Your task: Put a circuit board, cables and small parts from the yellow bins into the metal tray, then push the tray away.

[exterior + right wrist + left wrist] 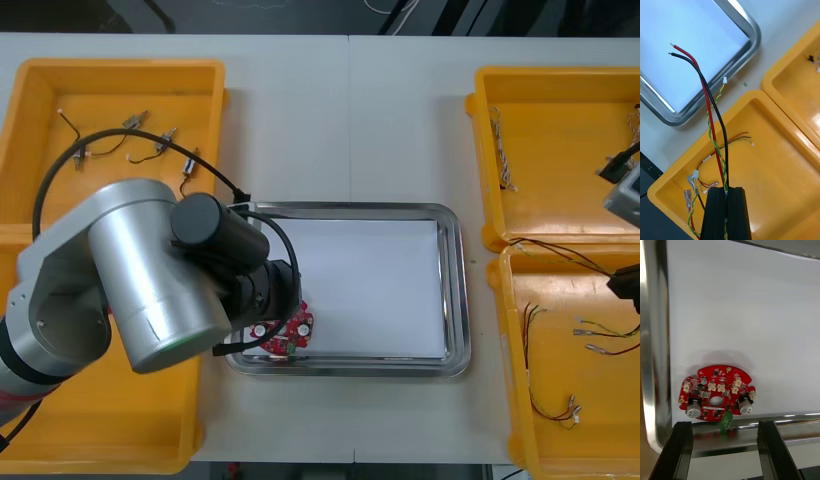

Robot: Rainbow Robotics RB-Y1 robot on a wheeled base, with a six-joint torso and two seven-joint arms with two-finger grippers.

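A round red circuit board (717,397) lies flat on the white inside of the metal tray (651,352), in its front left corner (290,332). My left gripper (726,450) hangs open over the tray's front left corner, its fingers apart and touching nothing. My right gripper (728,191) is shut on a bunch of cables (713,112): a red wire, a black wire and a twisted yellow-green one. They rise from the fingers above the near right yellow bin (771,168), their bare ends over the tray's corner (752,41).
My left arm (140,280) covers the near left bin (100,440). The far left bin (40,90) holds thin cables with small metal parts (135,140). The far right bin (560,150) holds a twisted cable (503,150). More cables (590,340) lie in the near right bin.
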